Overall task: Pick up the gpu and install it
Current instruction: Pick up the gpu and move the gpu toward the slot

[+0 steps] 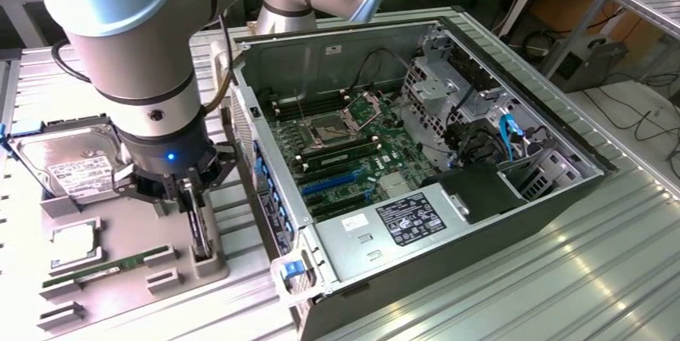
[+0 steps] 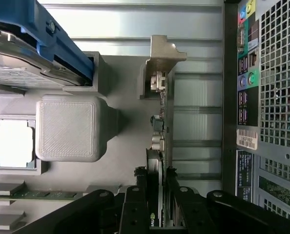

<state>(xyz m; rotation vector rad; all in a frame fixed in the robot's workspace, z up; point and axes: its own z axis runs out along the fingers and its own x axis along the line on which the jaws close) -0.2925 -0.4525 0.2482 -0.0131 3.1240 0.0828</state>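
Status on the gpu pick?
Gripper down at the parts tray, jaws closed on the gpu. The gpu stands upright in its slot, not lifted. Nearby hard drive and PC case apart from it.

Thin dark gpu [image 1: 199,228], seen edge-on. Stands upright in a slot of the grey holder [image 1: 138,233], silver bracket [image 2: 157,80] at one end.

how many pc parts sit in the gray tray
4: hard drive at far end, cpu midway, memory stick along the near edge, gpu on edge under the gripper; arm may hide more
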